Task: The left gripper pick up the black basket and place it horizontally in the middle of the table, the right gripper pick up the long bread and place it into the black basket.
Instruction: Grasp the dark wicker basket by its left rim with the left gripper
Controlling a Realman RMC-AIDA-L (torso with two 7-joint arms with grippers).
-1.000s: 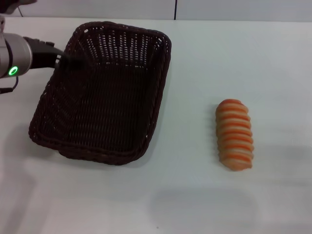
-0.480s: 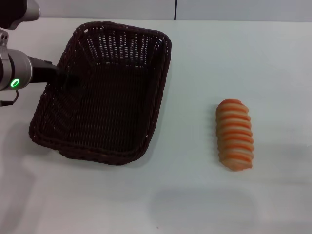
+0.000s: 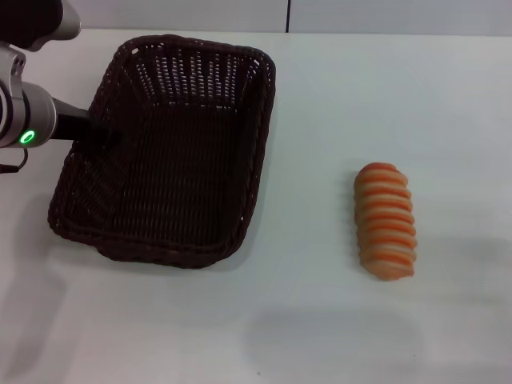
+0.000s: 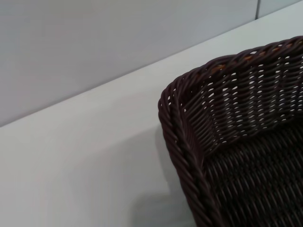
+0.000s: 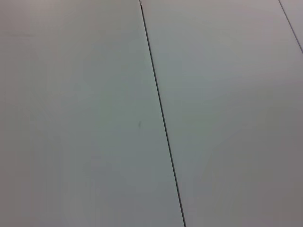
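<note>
Shifted slightly leftward, black basket (image 3: 172, 152) lies lengthwise up-frame, left hand (image 3: 108, 138) at its left rim, grip open or closed unclear.

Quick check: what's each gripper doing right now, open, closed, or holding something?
Left gripper: at the black basket's left rim; open or closed cannot be told.
Right gripper: not in view.

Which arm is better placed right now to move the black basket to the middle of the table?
The left. Its tool is already at the black basket by its left wall in the head view. The right tool is not in view, and the long bread lies untouched.
</note>
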